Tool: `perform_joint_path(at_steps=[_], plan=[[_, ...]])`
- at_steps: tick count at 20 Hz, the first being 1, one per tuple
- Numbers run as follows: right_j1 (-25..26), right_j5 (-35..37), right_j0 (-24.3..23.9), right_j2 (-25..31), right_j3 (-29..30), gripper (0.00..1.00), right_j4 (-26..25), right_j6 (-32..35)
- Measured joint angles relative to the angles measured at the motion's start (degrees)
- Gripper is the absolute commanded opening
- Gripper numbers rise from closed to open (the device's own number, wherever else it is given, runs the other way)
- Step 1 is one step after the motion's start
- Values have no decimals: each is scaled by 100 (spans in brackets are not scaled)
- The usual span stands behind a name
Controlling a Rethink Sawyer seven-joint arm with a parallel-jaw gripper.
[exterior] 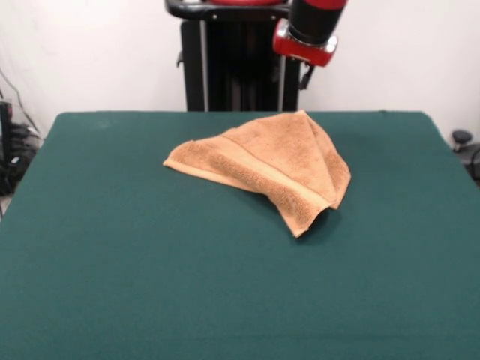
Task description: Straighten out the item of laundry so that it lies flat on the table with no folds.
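From my station I see the orange-tan terry towel [268, 166] lying on the dark green table [112, 285], toward its far side and a little right of the middle. The towel is not flat: it is folded over itself into a rough triangle, with its peak pointing at the black pedestal [232, 60] behind it and its woven band running along the near edge to a corner. Above the peak hangs the red and black arm [307, 30]; I cannot tell how its claw stands.
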Motion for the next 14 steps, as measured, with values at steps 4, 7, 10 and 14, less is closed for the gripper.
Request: perform_joint_path(at_steps=[4,7,10,14], plan=[[18,-70,43,10,0,100,98,0],[193,-304,143,22,-2,100,238,0],[423,-583,256,42,-4,100,327,0],[840,-1051,385,69,-17,100,457,0]])
